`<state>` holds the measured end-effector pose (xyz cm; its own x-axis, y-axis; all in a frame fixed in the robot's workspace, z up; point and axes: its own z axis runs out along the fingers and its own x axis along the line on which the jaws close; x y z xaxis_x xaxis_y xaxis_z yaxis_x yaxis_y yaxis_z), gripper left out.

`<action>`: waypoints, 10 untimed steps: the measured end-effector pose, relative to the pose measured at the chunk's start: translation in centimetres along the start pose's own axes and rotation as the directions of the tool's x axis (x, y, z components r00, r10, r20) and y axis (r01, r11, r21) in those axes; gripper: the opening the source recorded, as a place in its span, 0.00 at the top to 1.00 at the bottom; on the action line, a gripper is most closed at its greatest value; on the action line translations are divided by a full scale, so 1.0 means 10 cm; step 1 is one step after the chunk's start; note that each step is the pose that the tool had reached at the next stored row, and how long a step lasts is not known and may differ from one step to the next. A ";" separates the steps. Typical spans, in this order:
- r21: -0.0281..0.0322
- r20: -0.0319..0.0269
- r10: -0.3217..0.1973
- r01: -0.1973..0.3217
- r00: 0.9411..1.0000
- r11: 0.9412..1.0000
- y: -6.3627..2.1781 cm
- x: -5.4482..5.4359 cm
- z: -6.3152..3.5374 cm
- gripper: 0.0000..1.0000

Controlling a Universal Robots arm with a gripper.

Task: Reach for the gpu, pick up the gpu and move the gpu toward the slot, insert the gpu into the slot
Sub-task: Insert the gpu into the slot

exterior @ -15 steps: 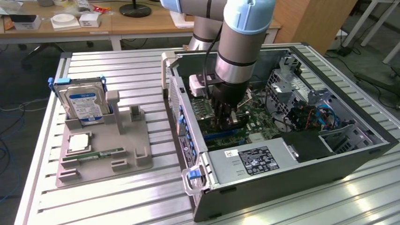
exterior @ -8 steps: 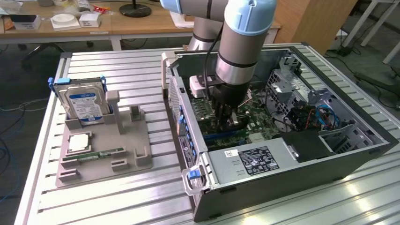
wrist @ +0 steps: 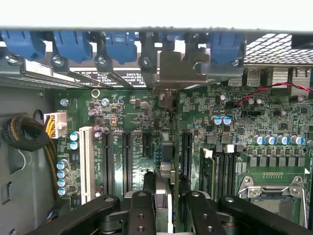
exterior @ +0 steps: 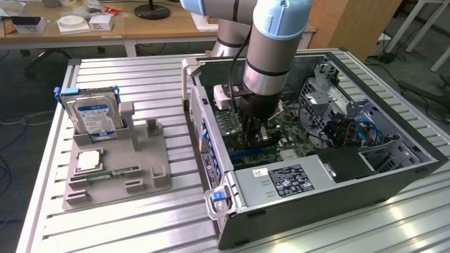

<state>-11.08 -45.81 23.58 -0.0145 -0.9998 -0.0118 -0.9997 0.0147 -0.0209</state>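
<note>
- Jaws of the gripper (wrist: pixel 165 205) are clamping the gpu (wrist: pixel 166 188), edge-on.
- Gpu is standing upright over the motherboard (wrist: pixel 146 117), inside the case (exterior: pixel 393 174).
- Motherboard lettering is too small to read.

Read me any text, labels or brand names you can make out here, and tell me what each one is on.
No text here can be read with confidence.
Blue label on the hard drive: print too small to read.
Black sticker on the power supply: white lines and marks, illegible.
Dark strip label by the blue clips: white print, blurred.
White silkscreen on the motherboard: too small to read.
</note>
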 end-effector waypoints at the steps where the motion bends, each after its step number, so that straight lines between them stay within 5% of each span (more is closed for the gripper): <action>1: 0.000 0.000 0.000 0.000 1.000 1.000 0.000 0.00 0.000 0.71; 10: 0.000 0.000 0.017 -0.017 1.000 1.000 0.023 0.00 0.001 0.71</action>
<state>-11.31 -45.81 23.57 -0.0318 -0.9994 -0.0118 -0.9993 0.0321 -0.0209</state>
